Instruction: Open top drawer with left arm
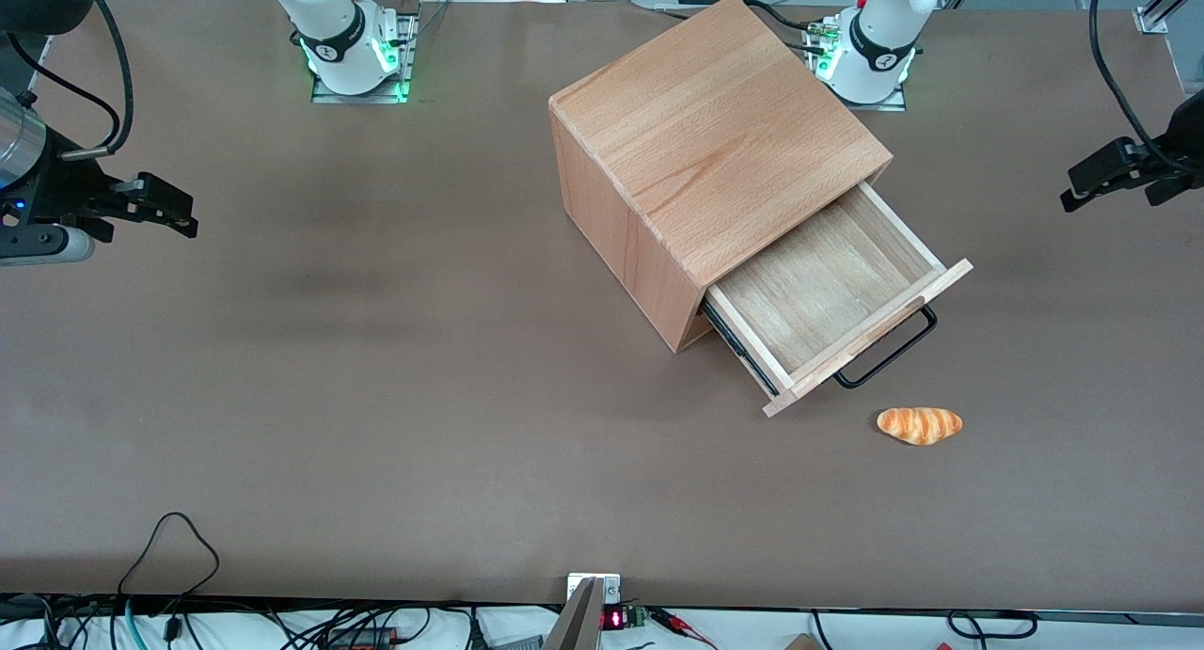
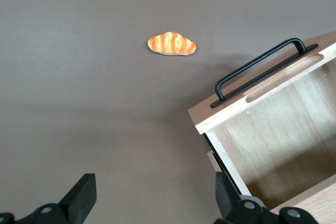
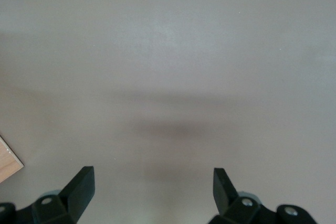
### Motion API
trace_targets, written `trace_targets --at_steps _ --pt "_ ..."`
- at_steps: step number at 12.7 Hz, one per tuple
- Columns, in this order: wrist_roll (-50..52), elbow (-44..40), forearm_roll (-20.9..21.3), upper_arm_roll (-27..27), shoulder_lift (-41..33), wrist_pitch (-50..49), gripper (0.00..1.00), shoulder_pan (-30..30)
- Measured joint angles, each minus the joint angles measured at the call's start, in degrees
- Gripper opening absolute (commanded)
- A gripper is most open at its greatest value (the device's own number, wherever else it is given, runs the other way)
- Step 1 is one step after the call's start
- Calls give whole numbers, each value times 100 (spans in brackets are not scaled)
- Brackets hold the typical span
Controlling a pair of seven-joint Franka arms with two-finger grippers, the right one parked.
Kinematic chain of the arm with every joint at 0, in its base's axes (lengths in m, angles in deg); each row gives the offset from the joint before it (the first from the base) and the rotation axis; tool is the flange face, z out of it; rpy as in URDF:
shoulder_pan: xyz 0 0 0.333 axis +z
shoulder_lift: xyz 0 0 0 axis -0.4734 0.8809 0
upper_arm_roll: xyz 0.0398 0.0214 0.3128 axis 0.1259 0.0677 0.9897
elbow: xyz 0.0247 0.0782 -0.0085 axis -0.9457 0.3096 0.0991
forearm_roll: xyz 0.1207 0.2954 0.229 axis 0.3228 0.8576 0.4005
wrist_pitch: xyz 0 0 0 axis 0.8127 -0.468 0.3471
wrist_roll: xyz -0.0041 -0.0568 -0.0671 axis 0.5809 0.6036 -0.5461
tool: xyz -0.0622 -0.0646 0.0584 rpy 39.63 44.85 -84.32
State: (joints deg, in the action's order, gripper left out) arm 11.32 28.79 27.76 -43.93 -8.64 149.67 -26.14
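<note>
One drawer (image 1: 828, 297), the top one, stands pulled well out of the cabinet (image 1: 715, 151); the gripper (image 2: 152, 203) hangs spread apart, empty, above the table beside it. Opening looks done, so only retreat remains.

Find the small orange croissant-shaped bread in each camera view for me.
Front view: small orange croissant-shaped bread on the brown table, nearer the camera than the black wire handle.
Left wrist view: bread past the handle; open hand above the table.
Right wrist view: not visible.
Shared landmark: the handle.
</note>
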Motion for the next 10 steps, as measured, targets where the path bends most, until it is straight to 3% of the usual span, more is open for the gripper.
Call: trace_targets --at_steps 10 --pt "-3 29 8 31 0 -90 100 -80"
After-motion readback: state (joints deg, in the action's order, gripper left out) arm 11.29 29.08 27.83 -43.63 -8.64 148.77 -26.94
